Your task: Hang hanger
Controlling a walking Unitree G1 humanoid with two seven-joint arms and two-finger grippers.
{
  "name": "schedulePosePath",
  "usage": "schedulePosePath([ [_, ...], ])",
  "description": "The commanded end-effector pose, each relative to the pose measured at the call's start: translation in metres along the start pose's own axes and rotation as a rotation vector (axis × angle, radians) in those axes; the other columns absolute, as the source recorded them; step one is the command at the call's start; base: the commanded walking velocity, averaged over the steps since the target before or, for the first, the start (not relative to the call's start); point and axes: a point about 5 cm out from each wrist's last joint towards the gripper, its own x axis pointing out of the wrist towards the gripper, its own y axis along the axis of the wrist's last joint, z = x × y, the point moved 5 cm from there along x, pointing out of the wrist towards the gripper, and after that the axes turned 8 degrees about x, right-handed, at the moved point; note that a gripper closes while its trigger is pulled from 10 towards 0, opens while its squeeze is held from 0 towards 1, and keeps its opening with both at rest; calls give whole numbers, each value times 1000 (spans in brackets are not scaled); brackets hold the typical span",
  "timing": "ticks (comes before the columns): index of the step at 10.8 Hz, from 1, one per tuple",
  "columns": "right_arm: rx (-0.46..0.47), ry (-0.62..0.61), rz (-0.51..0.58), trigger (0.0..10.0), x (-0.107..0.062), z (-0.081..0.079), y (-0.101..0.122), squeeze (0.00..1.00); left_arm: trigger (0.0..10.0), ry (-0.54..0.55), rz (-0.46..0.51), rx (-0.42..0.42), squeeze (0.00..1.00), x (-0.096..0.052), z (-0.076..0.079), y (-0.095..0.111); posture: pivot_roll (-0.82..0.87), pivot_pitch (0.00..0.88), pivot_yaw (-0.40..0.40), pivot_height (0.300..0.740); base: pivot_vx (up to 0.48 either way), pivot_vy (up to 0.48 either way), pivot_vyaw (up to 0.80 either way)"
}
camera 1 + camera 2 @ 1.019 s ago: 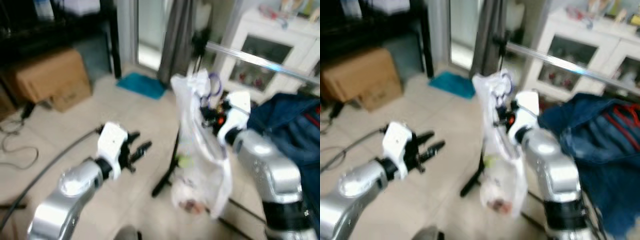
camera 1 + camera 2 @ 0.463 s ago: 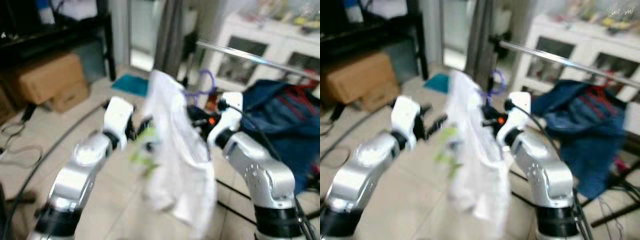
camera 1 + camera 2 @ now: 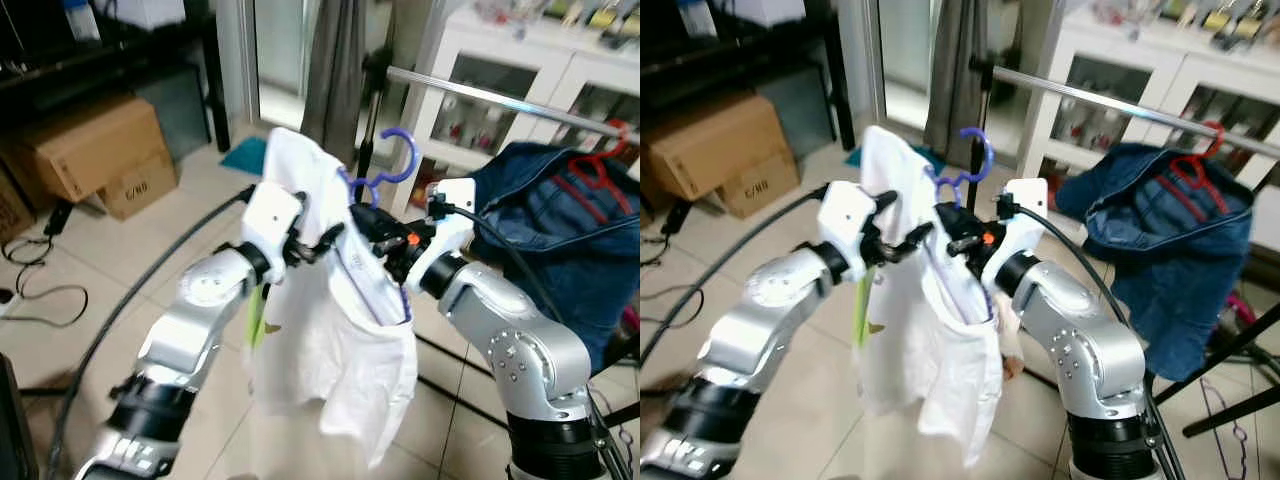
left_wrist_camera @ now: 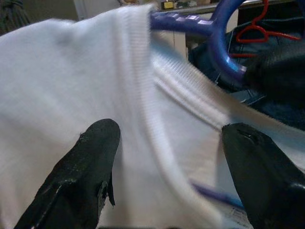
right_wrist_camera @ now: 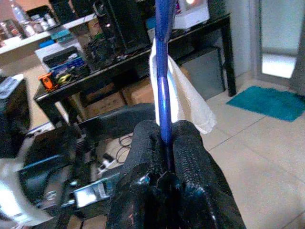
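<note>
**Q:** Where is your blue hanger (image 3: 385, 165), and what carries it?

**A:** It sits in mid-air in front of the robot, below and short of the silver clothes rail (image 3: 470, 93), with a white T-shirt (image 3: 330, 330) draped on it. Your right gripper (image 5: 164, 143) is clenched on the hanger's blue bar; the wrist view shows both fingers pressed against it. The hook points upward, free of the rail.

**Q:** And your left gripper?

**A:** The left gripper (image 4: 169, 171) is spread wide at the shirt's ribbed collar (image 4: 143, 95), one finger to either side of the cloth, gripping nothing.

**Q:** Which step is in hand?

**A:** By judgement, fitting the shirt onto the hanger: the left gripper is about to take the collar.

**Q:** What does the next move call for?

**A:** You would likely close the left gripper on the collar and pull it over the hanger's free end, and only then release. Keep the left fingers closed on the collar so the shirt is not dragged off
</note>
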Motion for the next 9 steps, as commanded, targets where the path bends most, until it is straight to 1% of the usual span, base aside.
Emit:
schedulePosePath([
  [1,-6,36,22,0,-1,-9,7,0,10000,0,13,32,0,4,-2,4,66,0,-50,740,0,0,0],
  [2,3,51,26,0,-1,-12,7,0,10000,72,10,62,0,6,-14,4,66,0,-48,740,0,0,0],
  [3,10,51,28,0,-2,-12,7,0,8078,103,20,85,0,6,-19,6,67,0,-48,740,0,0,0],
  [4,25,39,36,0,-2,-10,8,0,0,128,44,89,0,6,-23,10,68,0,-48,740,0,0,0],
  [6,40,19,43,0,-1,-5,9,0,0,156,62,104,0,6,-24,11,68,0,-48,740,0,0,0],
  [9,61,51,50,0,-1,-10,11,0,0,184,39,89,0,5,-31,3,71,0,-52,740,0,0,0],
])
